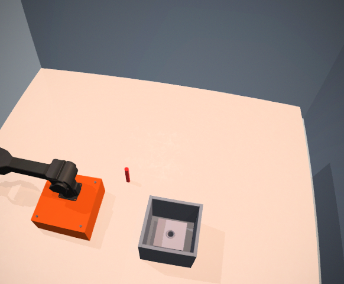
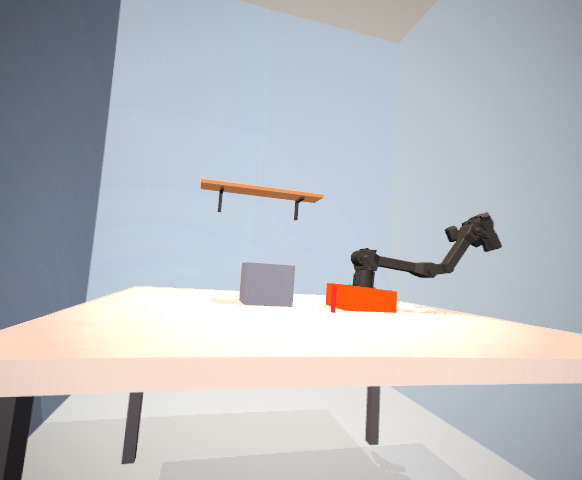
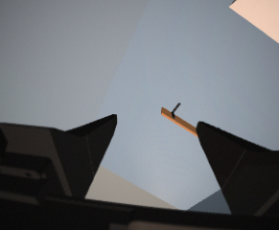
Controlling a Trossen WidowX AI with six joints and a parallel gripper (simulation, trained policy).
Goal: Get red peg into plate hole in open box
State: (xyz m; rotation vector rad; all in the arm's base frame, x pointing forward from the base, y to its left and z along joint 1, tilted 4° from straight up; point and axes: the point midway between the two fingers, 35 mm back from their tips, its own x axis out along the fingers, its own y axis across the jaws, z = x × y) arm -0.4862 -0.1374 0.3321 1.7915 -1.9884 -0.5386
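Red peg [image 1: 127, 175] [image 2: 333, 299] stands upright on the pale table [image 1: 214, 137] [image 2: 281, 335], near the orange base block [image 1: 65, 210] [image 2: 369, 299] and apart from the open box [image 1: 169, 260] [image 2: 268, 285]. Box is grey, upright, open side up. On its floor lies a pale plate [image 1: 178, 234]; round hole roughly at the plate's middle, peg outside the box. Arm [image 1: 28, 166] [image 2: 405, 265] is mounted on the block and reaches away from both peg and box. Gripper [image 2: 494, 248] [image 3: 156, 122]: fingers wide apart, nothing between them (wrist view shows only walls and part of a wooden shelf [image 2: 262, 190] [image 3: 179, 122] past the tips). Fingertips are well apart from the peg.
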